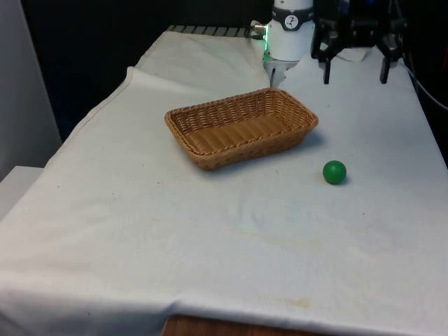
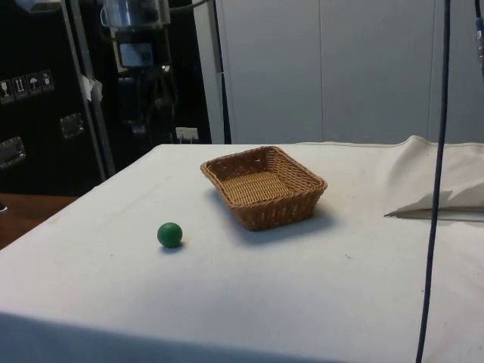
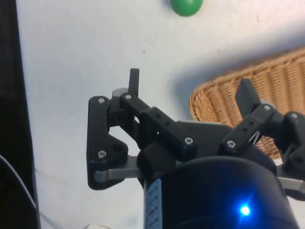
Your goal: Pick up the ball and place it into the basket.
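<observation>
The ball (image 1: 334,172) sits alone on the table (image 1: 140,210), near the basket (image 1: 241,127). The jaws (image 1: 354,66) hang wide, high above. Best to descend straight over the ball, since it rolls easily.

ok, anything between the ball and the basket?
Nothing: in the front view only bare white cloth separates the green ball from the wicker basket; the side view agrees.

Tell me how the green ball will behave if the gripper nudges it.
The ball is round and sits free on the flat cloth, so it would probably roll away. Small and smooth-looking, it may slip between the fingers of the open gripper unless centred.
</observation>
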Available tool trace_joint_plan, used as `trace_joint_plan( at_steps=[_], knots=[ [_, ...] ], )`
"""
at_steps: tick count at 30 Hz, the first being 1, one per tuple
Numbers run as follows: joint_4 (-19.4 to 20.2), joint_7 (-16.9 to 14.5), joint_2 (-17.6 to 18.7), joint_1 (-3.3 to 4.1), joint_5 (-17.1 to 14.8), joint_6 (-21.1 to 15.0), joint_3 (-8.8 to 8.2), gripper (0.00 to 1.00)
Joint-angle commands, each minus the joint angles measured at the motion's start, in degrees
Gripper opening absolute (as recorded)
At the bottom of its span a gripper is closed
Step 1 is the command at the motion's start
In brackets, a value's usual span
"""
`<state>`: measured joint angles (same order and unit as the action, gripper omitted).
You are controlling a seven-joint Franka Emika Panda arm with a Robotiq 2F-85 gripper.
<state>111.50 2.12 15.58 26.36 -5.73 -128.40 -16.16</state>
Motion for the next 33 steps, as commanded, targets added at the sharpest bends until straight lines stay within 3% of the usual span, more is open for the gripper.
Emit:
trace_joint_plan(
  at_steps=[1,14,17,18,21,25,26,27,28,33],
  knots=[
    [-0.17,0.06,0.92,0.06,-0.52,-1.03,0.4,1.0],
    [-1.09,0.29,7.1,-0.11,-1.09,-6.59,2.86,1.0],
    [-0.92,-0.11,8.14,-0.29,-1.15,-7.73,2.98,1.0],
    [-1.03,0.4,8.08,0.0,-0.57,-7.22,2.69,1.0],
    [-0.52,-1.03,9.4,-0.8,-1.38,-9.11,2.98,1.0],
    [0.06,-2.64,10.54,-1.26,-2.12,-10.66,2.69,1.0],
    [0.23,-3.09,10.83,-1.32,-2.41,-11.06,2.58,1.0],
    [-0.06,-2.06,10.54,-0.69,-1.49,-9.97,2.12,1.0],
    [0.4,-3.67,11.17,-1.43,-2.75,-11.52,2.46,1.0],
    [1.2,-7.39,13.18,-1.95,-4.98,-14.09,1.32,1.0]
  ],
)
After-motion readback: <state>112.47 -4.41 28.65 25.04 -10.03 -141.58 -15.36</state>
